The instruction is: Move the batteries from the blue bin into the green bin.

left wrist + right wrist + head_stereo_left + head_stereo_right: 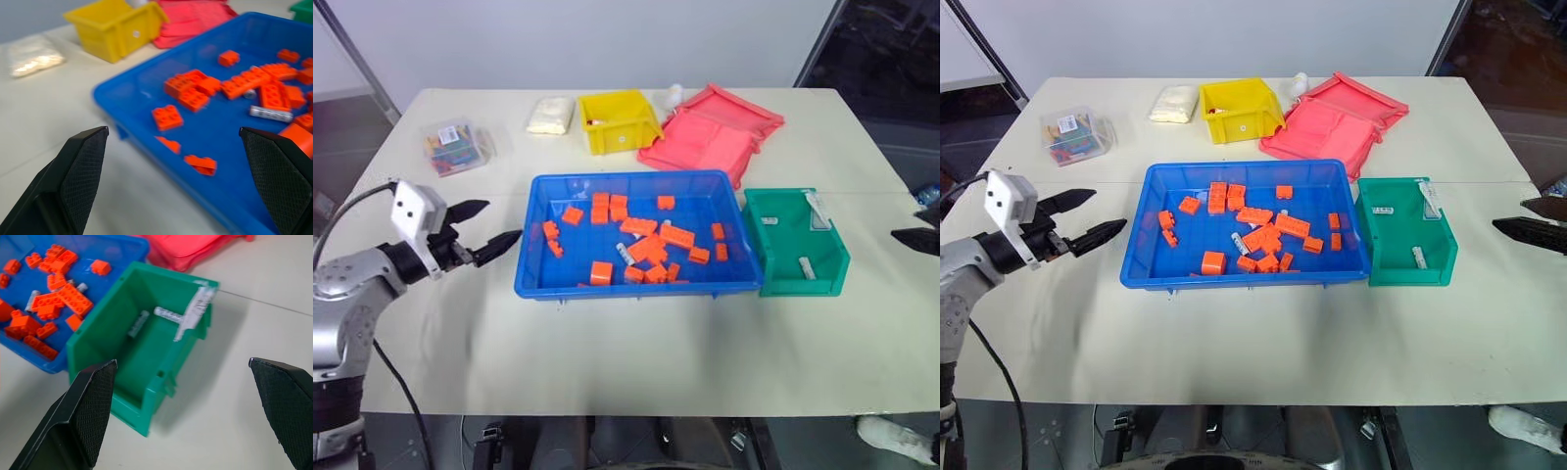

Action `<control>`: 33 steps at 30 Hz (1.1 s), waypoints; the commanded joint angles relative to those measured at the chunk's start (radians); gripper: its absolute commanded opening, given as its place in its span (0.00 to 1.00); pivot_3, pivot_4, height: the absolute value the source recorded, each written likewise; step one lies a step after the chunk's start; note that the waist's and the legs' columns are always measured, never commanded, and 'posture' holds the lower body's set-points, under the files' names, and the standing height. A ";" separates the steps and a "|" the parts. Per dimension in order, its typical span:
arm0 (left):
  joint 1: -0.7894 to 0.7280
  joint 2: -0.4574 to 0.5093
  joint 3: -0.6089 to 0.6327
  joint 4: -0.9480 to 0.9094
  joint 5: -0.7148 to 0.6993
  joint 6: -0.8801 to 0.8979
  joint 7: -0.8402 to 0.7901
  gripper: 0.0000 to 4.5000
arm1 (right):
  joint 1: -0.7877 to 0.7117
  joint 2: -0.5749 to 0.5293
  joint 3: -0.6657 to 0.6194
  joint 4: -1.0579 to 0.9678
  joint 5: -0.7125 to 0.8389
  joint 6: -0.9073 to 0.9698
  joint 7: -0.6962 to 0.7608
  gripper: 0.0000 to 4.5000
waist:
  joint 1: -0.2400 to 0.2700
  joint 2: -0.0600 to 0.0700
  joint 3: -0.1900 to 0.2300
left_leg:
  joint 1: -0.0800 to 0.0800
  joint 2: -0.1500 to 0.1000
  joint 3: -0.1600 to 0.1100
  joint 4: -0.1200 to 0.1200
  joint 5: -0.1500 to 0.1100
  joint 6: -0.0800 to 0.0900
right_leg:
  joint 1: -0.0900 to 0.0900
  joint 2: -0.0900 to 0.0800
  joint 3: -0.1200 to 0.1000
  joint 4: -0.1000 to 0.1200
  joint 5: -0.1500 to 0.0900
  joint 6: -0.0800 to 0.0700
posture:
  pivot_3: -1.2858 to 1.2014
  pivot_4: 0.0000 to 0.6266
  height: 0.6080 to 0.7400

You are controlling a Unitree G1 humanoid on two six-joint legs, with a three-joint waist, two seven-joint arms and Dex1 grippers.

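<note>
Small silvery-grey cylindrical batteries (139,323) lie partly in the deep teal-green plastic bin (1404,245), two on its floor, and partly in the large shallow bright blue plastic tray (1246,226), where at least two (270,113) rest among scattered orange plastic building blocks (1264,233). The green bin sits touching the blue tray's end nearest the right gripper (1531,222), which hangs just beyond the bin with its black fingers spread wide, holding nothing. The left gripper (481,231) is just off the tray's opposite end, fingers likewise wide apart and empty. Farther from both grippers stand a yellow plastic bin (618,119) and stacked red flat trays (710,134).
</note>
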 commanded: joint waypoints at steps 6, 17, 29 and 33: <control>-0.012 0.022 0.018 -0.019 -0.012 0.020 -0.030 1.00 | 0.014 -0.001 -0.067 -0.056 0.029 0.014 -0.031 0.99 | 0.000 0.000 0.000 | 0.000 0.000 0.000 0.000 0.000 0.000 | 0.000 0.000 0.000 0.000 0.000 0.000 | 0.52 0.24 1.00; -0.024 0.009 0.018 -0.027 -0.012 0.015 -0.007 1.00 | -0.045 0.015 -0.011 -0.033 0.025 -0.023 -0.087 0.99 | -0.001 0.000 0.000 | 0.000 0.000 0.000 0.000 0.000 0.000 | 0.000 0.000 0.000 0.000 0.000 0.000 | 0.52 0.24 1.00; -0.033 -0.010 0.005 -0.025 -0.001 -0.004 0.010 1.00 | -0.124 0.029 0.050 -0.019 0.026 -0.044 -0.102 0.99 | 0.000 0.000 0.000 | 0.000 0.000 0.000 0.000 0.000 0.000 | 0.000 0.000 0.000 0.000 0.000 0.000 | 0.52 0.24 1.00; -0.032 -0.015 0.006 -0.025 0.005 -0.007 0.011 1.00 | -0.157 0.029 0.080 -0.062 0.039 -0.041 -0.101 0.99 | 0.000 0.000 0.000 | 0.000 0.000 0.000 0.000 0.000 0.000 | 0.000 0.000 0.000 0.000 0.000 0.000 | 0.52 0.24 1.00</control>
